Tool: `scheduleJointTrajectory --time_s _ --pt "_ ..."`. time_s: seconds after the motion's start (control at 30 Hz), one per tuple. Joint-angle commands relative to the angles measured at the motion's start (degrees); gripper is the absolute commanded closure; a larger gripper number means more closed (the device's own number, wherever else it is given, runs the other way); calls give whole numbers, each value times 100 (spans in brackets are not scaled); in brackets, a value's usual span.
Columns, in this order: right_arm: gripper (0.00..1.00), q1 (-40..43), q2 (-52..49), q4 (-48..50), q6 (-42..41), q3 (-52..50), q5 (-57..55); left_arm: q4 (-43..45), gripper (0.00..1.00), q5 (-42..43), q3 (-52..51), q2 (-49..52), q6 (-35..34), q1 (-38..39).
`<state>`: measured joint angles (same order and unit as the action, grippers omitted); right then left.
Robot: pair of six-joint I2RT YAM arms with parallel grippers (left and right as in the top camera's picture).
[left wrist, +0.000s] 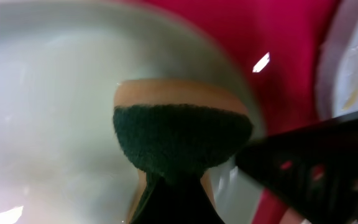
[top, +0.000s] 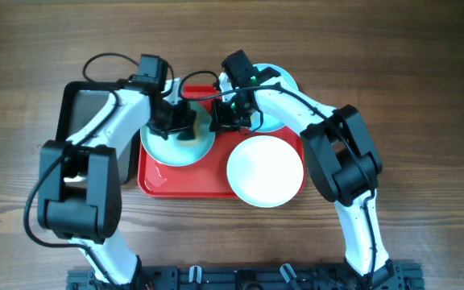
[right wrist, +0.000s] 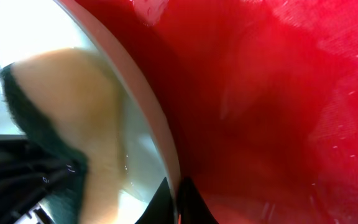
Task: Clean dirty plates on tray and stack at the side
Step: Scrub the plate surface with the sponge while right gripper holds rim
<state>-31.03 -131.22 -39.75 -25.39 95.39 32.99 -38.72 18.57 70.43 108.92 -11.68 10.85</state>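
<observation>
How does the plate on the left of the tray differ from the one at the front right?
The left plate looks mint-green; the front-right plate looks white. The left tool presses a sponge on the left plate and the right tool grips its rim; the front-right plate is untouched. The front-right plate juts over the tray's front edge; the left plate does not. Both are round, shallow and similar in size.

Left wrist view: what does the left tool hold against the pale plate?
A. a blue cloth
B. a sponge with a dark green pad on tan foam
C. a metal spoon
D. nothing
B: a sponge, dark green pad over tan foam, sits against the plate on the red tray.
</observation>
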Motion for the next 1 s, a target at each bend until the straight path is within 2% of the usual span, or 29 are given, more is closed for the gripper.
scheduleJointTrajectory --time_s 0.0,0.1,0.13,0.23,0.4,0.53,0.6,0.67,0.83,0.97 --pt "96 -13 -111 13 129 -26 358 302 96 -251 -155 319 -807 457" --pt "96 -13 -111 -11 127 -26 243 472 96 -483 -155 459 -1008 555" --pt "96 -13 -111 -11 122 -26 205 466 96 -1067 -155 461 -1316 531" --pt "96 -13 -111 -11 101 -26 136 407 96 -2046 -125 450 -1631 404" --pt "96 -13 -111 -11 98 -26 136 -566 96 -3554 299 442 -1932 125" --pt "96 -13 -111 17 74 -26 90 -1145 96 -3989 605 442 -1926 -55" --pt "96 -13 -111 7 74 -26 46 -1362 96 -3893 621 444 -1906 -98" --pt "96 -13 -111 7 76 -26 46 -1526 96 -3442 619 444 -1624 -101" --pt "96 -13 -111 13 74 -26 46 -1773 96 -940 619 444 72 -37" --pt "96 -11 -111 13 74 -26 46 -1919 96 376 619 444 1003 48"
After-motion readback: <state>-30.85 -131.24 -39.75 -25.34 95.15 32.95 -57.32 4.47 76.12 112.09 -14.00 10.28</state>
